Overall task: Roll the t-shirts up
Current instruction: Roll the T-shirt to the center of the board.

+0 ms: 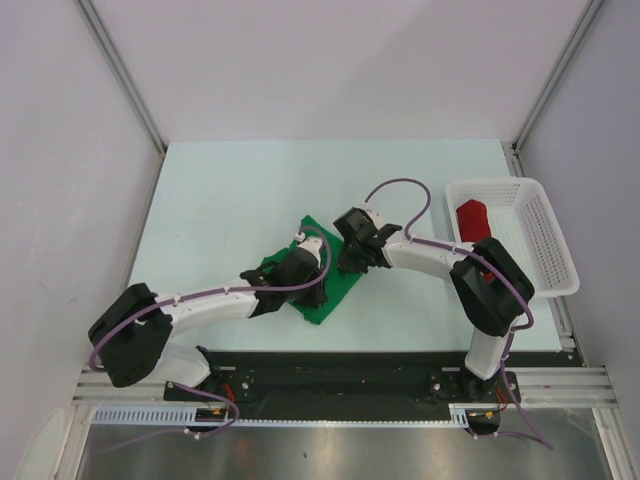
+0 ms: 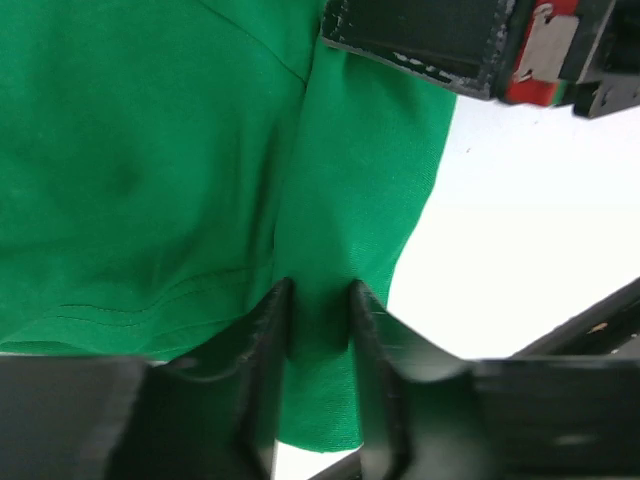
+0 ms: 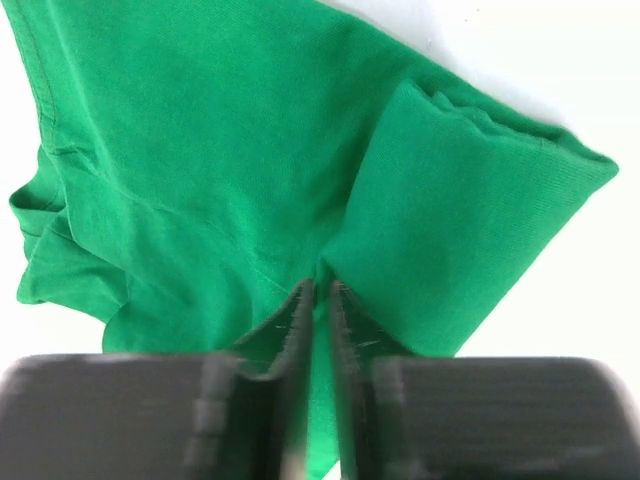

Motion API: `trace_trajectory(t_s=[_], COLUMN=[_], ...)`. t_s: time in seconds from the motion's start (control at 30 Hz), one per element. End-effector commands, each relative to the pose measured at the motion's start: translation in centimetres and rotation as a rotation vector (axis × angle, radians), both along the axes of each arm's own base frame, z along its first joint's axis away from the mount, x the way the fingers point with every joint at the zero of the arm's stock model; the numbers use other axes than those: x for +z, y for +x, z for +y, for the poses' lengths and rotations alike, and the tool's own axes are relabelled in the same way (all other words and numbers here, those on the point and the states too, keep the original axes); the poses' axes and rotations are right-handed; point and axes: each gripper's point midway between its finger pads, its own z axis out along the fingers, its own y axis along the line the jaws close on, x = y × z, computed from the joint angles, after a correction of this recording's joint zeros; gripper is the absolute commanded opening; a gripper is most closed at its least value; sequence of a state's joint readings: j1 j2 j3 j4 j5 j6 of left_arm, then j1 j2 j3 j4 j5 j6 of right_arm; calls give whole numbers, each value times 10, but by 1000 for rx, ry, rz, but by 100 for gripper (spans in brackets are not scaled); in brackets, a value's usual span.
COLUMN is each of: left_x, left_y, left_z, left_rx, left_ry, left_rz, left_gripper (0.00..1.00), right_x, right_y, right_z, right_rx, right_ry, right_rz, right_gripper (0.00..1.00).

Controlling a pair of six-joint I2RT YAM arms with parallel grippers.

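The green t-shirt (image 1: 336, 297) lies partly folded on the table between the two arms, and it fills the left wrist view (image 2: 150, 170) and the right wrist view (image 3: 200, 150). A thick rolled or folded part (image 3: 460, 230) sits at its right. My left gripper (image 2: 319, 290) is closing on a raised fold of the green cloth, near the shirt's lower edge (image 1: 316, 288). My right gripper (image 3: 318, 288) is pinched on a pucker of the same cloth, its jaws nearly together, at the shirt's upper right (image 1: 350, 262). The red t-shirt (image 1: 471, 217) lies rolled in the basket.
A white mesh basket (image 1: 545, 235) stands at the table's right edge, behind the right arm's elbow (image 1: 490, 280). Part of the right arm's wrist (image 2: 430, 35) shows just above the cloth in the left wrist view. Grey walls enclose the table on three sides.
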State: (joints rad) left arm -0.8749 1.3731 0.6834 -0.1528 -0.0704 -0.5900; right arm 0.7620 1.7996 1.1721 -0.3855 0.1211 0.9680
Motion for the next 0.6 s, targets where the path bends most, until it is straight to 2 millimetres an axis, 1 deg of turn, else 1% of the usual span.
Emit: trace_trajectory(t_s=[0.0,0.03,0.07,0.13,0.23,0.43,0.47,0.57], left_x=[2,-1,-4,-11,-16,-24,-23,-26], left_y=[14,14,14,15,15,18,18,19], left_z=[7,9,11,14,16,24,24,27], left_rx=[45,50,52,56,63,91,93,103], left_ry=[48,60,68,87,99,101,97,95], left_rz=[-51,-47,-41,-30,-22,-1,1,18], left_gripper=[30,27,21,18,15,13,13,13], right_x=[19,22,25,34,46,62,67,65], right_y=[17,17,18,18,20,17,16,12], right_z=[4,3,2,-1,-9,-25,-26,-34], right_rx=[-7,-8,-6,-5,-16,-42,-46,-64], right_ry=[22,19,21,19,6,-25,-17,-22], right_rz=[-61,-67,-77,-96,-124,-164,-175,-174], right_gripper=[23,29,31,37,40,43,43,41])
